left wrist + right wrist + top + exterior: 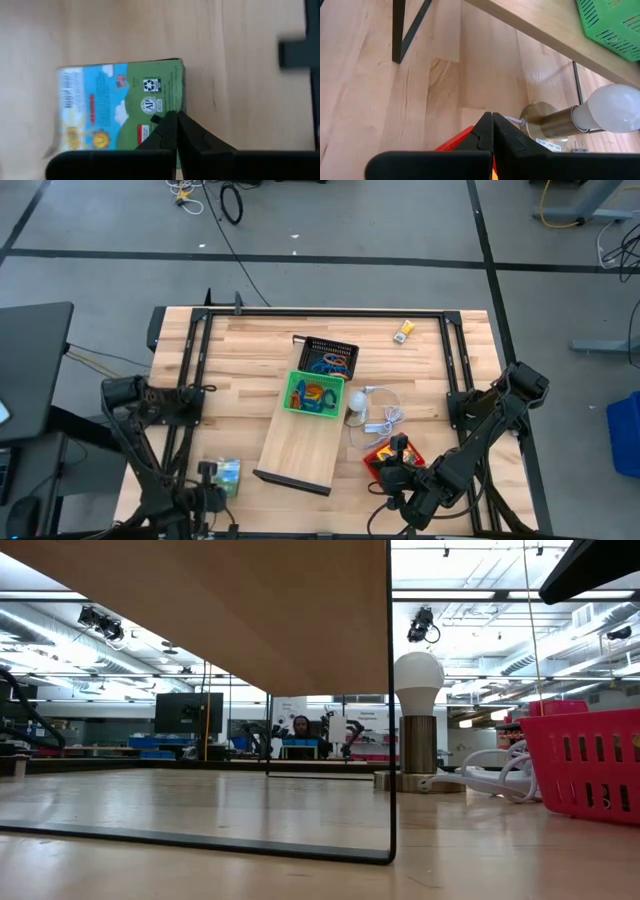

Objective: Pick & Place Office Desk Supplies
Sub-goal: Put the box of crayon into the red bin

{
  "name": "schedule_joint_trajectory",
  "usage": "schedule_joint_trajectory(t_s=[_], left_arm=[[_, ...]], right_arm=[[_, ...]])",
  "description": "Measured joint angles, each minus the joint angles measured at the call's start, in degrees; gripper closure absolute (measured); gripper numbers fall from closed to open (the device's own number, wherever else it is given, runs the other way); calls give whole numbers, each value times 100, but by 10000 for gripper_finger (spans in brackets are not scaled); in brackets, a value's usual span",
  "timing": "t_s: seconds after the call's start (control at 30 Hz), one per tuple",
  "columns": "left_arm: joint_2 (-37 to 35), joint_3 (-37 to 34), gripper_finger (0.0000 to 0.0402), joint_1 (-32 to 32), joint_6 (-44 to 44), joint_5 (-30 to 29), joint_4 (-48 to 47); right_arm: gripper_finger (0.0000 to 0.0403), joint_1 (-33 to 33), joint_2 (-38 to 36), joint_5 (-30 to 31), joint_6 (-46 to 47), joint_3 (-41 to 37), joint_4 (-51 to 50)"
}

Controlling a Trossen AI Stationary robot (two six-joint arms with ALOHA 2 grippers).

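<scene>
The left gripper point(172, 120), fingers pressed together, hangs over the green card box point(120, 107) lying flat at the table's near left. The right gripper point(492, 122), also pinched closed, sits above the red mesh tray point(392, 457).

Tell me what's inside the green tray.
The green tray holds blue and orange clips, on the board. Anything beneath them is hidden.

My green-and-blue card box point(227, 476) lies flat near the table's front-left edge — a small yellow box point(403, 331) sits far off, colored clips point(316, 394) fill the green tray.
</scene>
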Motion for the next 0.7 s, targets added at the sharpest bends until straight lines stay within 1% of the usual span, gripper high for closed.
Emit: schedule_joint_trajectory(t_s=[0.03,0.17,0.27,0.4,0.47,0.6,0.7], left_arm=[[96,3,401,-40,-34,106,29],[197,23,401,-267,-483,-5,23],[43,-7,393,-485,-779,-372,120],[-320,7,368,-702,-1294,-1181,192],[-449,8,355,-759,-1477,-1401,188],[-496,-8,334,-736,-2072,-1397,-323],[-428,-40,329,-634,-2587,-1122,-687]], right_arm=[[403,0,0,-1,0,0,-1],[403,-2,0,-41,0,0,0],[403,-2,0,-111,2,0,-2],[403,-2,0,-158,20,0,21],[403,-2,0,-158,20,2,54],[403,-2,2,-156,2,2,78],[403,-3,2,-155,3,2,102]])
